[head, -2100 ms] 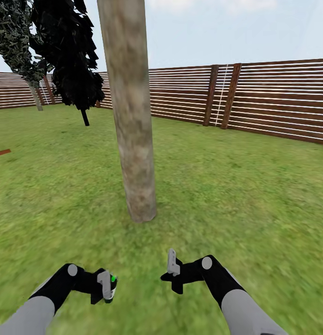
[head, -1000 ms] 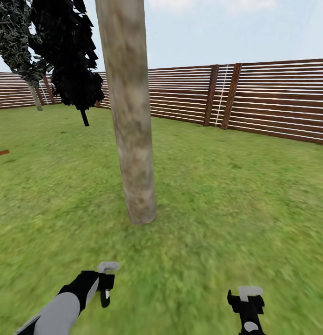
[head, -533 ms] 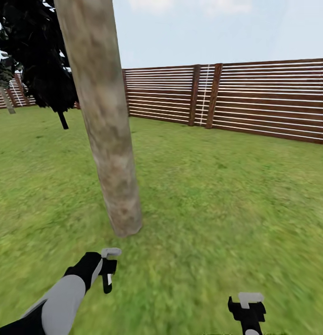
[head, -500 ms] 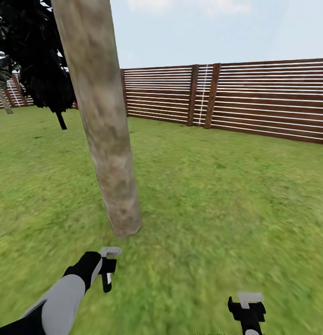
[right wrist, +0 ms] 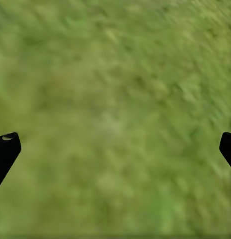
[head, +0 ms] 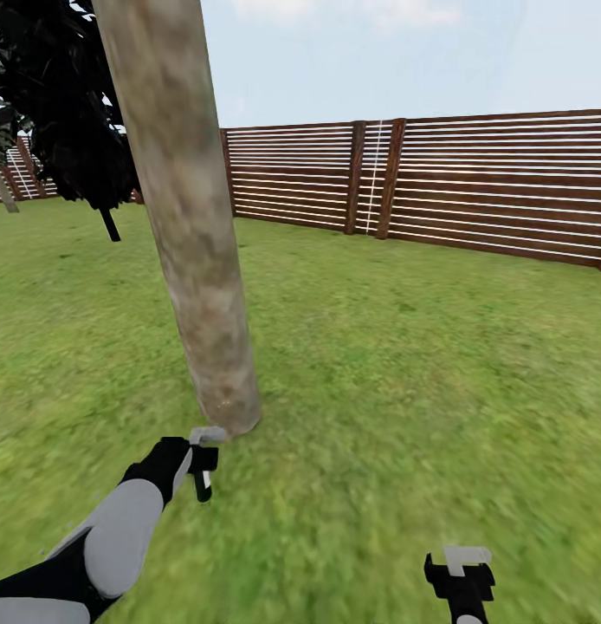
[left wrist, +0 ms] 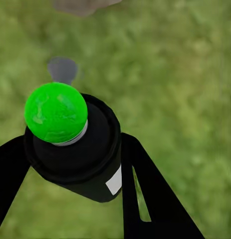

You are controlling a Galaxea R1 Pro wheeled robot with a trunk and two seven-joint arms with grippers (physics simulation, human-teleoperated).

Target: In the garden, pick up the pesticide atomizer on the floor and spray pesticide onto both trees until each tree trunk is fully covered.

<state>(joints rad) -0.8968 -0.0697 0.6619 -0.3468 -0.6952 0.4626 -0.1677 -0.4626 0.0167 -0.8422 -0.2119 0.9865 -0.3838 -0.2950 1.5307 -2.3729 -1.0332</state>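
The left gripper (head: 203, 464) was clamped on the atomizer (left wrist: 75, 144) (black body, green cap), held low just beside the base of the trunk (head: 192, 251) on the lawn (head: 404, 364). The right gripper (head: 461, 576) hung low over grass, fingers (right wrist: 5, 149) spread wide, holding nothing.

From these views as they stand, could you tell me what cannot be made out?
- Tree trunk: its crown is cut off by the head view's top edge.
- Pesticide atomizer: the left pincer hides its lower body in the left wrist view; nozzle direction unclear.
- Right pincer: partly cut by the head view's bottom edge.
- Spray coverage on the bark: not discernible.
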